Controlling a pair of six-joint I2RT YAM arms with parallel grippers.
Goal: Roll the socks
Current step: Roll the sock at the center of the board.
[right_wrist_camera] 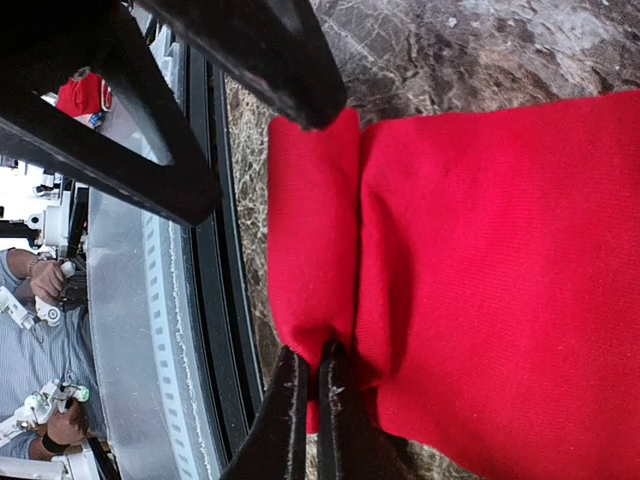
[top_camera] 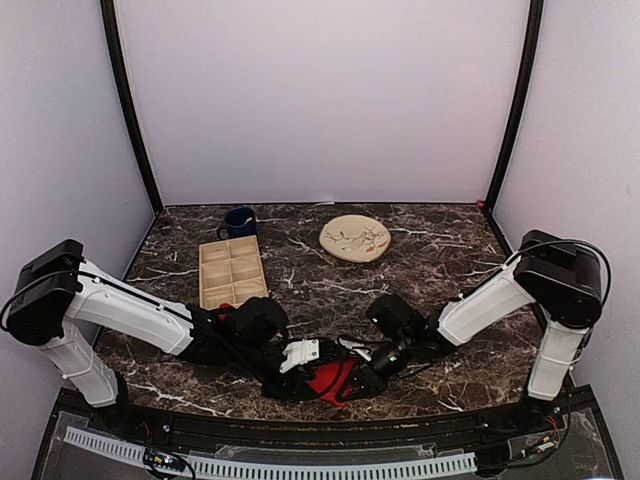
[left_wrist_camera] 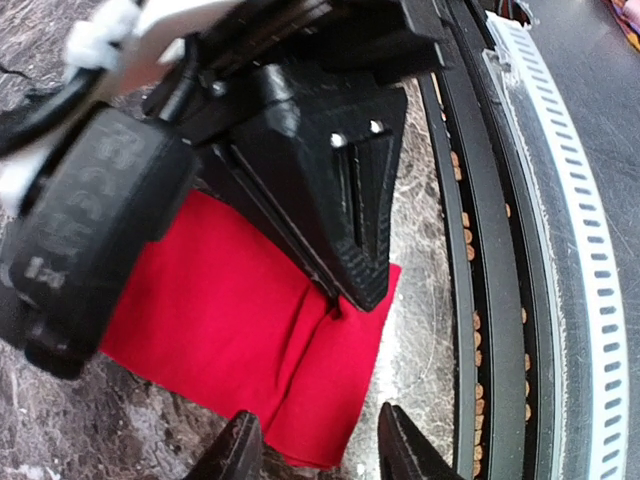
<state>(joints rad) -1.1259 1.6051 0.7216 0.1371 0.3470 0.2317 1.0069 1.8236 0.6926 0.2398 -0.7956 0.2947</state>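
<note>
Red socks [right_wrist_camera: 480, 250], likely soft, light and limp, lie well nearer than the plate [top_camera: 335, 245]; right gripper [right_wrist_camera: 310, 370] pinches a folded edge, probably the best hold; left gripper [left_wrist_camera: 318, 445] parted astride the hem

A dark, white-veined marble bench [top_camera: 420, 270] stretches away beyond the left gripper [left_wrist_camera: 318, 450] and the right gripper [right_wrist_camera: 310, 367] to a plain pale lilac back wall [top_camera: 320, 100], with matching side walls [top_camera: 50, 150] closing in on either hand and a black post [top_camera: 128, 110] standing in each far corner. In front of the grippers, along the bench's near edge, run black rails [top_camera: 300, 432] and a white slotted strip [top_camera: 300, 466]. Soft, even light fills the enclosure, and past the edge beside the right gripper a person in a grey shirt [right_wrist_camera: 20, 340] is partly in view.
</note>
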